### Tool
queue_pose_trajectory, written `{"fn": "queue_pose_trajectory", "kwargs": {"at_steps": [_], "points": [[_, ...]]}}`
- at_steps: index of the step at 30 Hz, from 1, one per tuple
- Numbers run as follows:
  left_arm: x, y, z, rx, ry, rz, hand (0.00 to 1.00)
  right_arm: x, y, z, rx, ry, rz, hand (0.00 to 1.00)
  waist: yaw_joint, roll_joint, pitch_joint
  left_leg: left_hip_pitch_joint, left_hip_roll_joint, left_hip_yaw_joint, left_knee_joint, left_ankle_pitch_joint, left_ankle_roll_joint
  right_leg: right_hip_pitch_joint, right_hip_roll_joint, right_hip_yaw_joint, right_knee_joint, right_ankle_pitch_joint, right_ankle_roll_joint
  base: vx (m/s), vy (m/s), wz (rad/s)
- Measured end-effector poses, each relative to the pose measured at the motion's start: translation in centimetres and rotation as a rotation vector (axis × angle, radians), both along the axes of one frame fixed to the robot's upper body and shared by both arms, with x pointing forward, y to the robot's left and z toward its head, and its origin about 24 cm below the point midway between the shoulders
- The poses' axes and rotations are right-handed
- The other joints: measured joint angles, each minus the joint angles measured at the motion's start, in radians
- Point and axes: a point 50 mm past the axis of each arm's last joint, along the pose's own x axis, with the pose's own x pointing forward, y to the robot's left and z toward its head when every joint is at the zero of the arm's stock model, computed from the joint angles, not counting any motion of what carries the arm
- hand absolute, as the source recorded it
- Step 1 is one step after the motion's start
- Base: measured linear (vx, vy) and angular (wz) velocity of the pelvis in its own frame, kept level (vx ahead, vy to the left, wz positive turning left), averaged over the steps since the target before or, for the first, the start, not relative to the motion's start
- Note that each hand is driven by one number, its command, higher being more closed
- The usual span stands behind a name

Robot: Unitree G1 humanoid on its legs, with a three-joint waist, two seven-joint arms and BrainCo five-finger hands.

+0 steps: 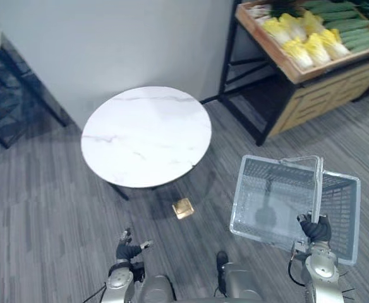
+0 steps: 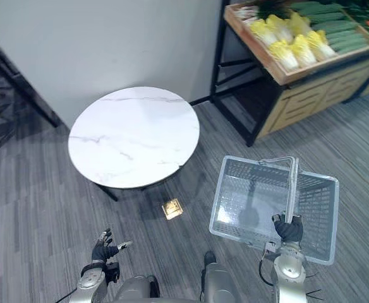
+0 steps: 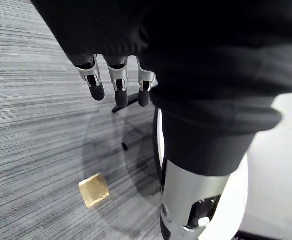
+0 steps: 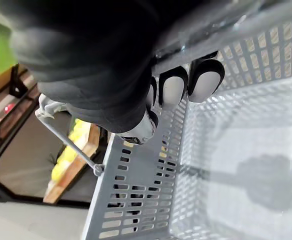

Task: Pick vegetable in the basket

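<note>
My right hand (image 1: 314, 228) is shut on the handle (image 1: 316, 186) of a light grey plastic basket (image 1: 260, 196), which hangs empty at the lower right above the floor. In the right wrist view its fingers (image 4: 175, 87) curl round the handle bar, with the basket's slotted wall (image 4: 136, 190) below. Yellow-green cabbages (image 1: 304, 39) and dark green cucumbers (image 1: 352, 28) lie on a wooden shelf stand (image 1: 311, 95) at the upper right. My left hand (image 1: 129, 248) hangs low at the lower left, open, holding nothing.
A round white marble table (image 1: 146, 136) stands in the middle on dark legs. A small brass floor plate (image 1: 182, 207) lies beside it. A dark metal rack (image 1: 7, 101) stands at the far left against the pale wall.
</note>
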Motion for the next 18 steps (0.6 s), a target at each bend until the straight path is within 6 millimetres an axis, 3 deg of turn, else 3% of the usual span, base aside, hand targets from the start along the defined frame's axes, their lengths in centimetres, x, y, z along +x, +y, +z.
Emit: {"fn": "queue_pose_trajectory", "kwargs": {"at_steps": [3, 4, 6, 7, 8, 9, 12, 13, 14, 15, 16, 18], "points": [[1.1, 0.6, 0.9, 0.024, -0.042, 0.006, 0.0, 0.6, 0.1, -0.8, 0.018, 0.023, 0.003, 1.0, -0.008, -0.022, 0.006, 0.029, 0.019, 0.111, -0.03, 0.001, -0.002, 0.001, -0.082, -0.282, -0.042, 0.008, -0.078, 0.03, 0.03, -1.12], [1.4, 1.1, 1.2, 0.041, -0.053, 0.016, 0.0, 1.3, 0.3, -1.3, 0.025, 0.04, 0.012, 1.0, -0.011, -0.032, 0.005, 0.045, 0.026, 0.175, -0.047, 0.007, -0.011, 0.0, -0.121, -0.423, -0.048, 0.008, -0.104, 0.05, 0.0, -1.13], [1.5, 1.4, 1.3, 0.045, -0.059, 0.033, 0.0, 2.5, 0.6, -1.8, 0.033, 0.063, 0.033, 1.0, -0.007, -0.036, 0.004, 0.086, 0.037, 0.272, -0.07, 0.016, -0.026, -0.001, -0.156, -0.58, -0.043, 0.002, -0.124, 0.11, -0.047, -1.59], [1.4, 1.6, 1.3, 0.047, -0.058, 0.039, 0.0, 2.8, 0.8, -2.1, 0.031, 0.079, 0.044, 1.0, -0.006, -0.037, 0.004, 0.111, 0.034, 0.304, -0.078, 0.019, -0.031, -0.004, -0.159, -0.611, -0.038, 0.007, -0.123, 0.22, -0.159, -1.9], [1.4, 1.7, 1.4, 0.051, -0.059, 0.039, 0.0, 2.8, 0.8, -2.5, 0.028, 0.099, 0.046, 1.0, -0.015, -0.039, 0.005, 0.143, 0.026, 0.306, -0.087, 0.02, -0.033, -0.014, -0.147, -0.566, -0.03, 0.071, -0.106, 0.21, -0.158, -1.49], [1.4, 1.7, 1.3, 0.05, -0.057, 0.039, 0.0, 2.7, 0.6, -2.7, 0.018, 0.113, 0.047, 1.0, -0.028, -0.031, 0.007, 0.161, 0.027, 0.305, -0.092, 0.02, -0.033, -0.019, -0.131, -0.536, -0.012, 0.078, -0.09, 0.17, -0.153, -1.17], [1.5, 1.5, 1.3, 0.047, -0.059, 0.035, 0.0, 2.3, 0.3, -3.0, 0.006, 0.136, 0.044, 1.0, -0.059, -0.009, 0.005, 0.191, 0.08, 0.293, -0.025, 0.025, -0.038, -0.018, -0.076, -0.483, 0.027, 0.029, -0.094, 0.19, -0.114, -0.84], [2.0, 1.3, 1.5, 0.057, -0.066, 0.014, 0.0, 1.7, 0.1, -3.3, 0.007, 0.151, 0.034, 1.0, -0.064, -0.006, 0.006, 0.182, 0.142, 0.267, 0.095, 0.039, -0.031, -0.001, -0.04, -0.457, 0.034, 0.006, -0.102, 0.34, -0.167, -0.98], [2.3, 1.2, 1.5, 0.071, -0.065, -0.007, 0.0, 1.0, -0.1, -3.5, 0.007, 0.165, 0.022, 1.0, -0.054, -0.003, 0.01, 0.156, 0.215, 0.223, 0.266, 0.096, 0.066, 0.036, 0.002, -0.425, 0.03, -0.021, -0.113, 0.34, -0.197, -1.01], [2.2, 1.1, 1.4, 0.076, -0.056, -0.018, 0.0, 0.7, -0.2, -3.5, 0.005, 0.168, 0.018, 1.0, -0.051, -0.003, 0.012, 0.135, 0.247, 0.188, 0.353, 0.151, 0.154, 0.059, 0.023, -0.41, 0.03, -0.035, -0.123, 0.37, -0.165, -1.15], [1.3, 1.0, 0.8, 0.077, -0.024, -0.02, 0.0, 0.2, -0.3, -3.3, -0.008, 0.164, 0.018, 1.0, -0.048, -0.001, 0.014, 0.066, 0.264, 0.023, 0.527, 0.318, 0.232, 0.125, 0.046, -0.351, 0.021, -0.067, -0.124, 0.26, -0.065, -0.98], [0.7, 0.9, 0.5, 0.074, -0.006, -0.021, 0.0, 0.3, -0.4, -2.7, -0.023, 0.143, 0.014, 1.0, -0.048, -0.001, 0.015, -0.044, 0.217, -0.111, 0.635, 0.187, 0.109, 0.149, 0.047, -0.292, 0.03, -0.1, -0.126, 0.32, 0.034, -1.02]]}}
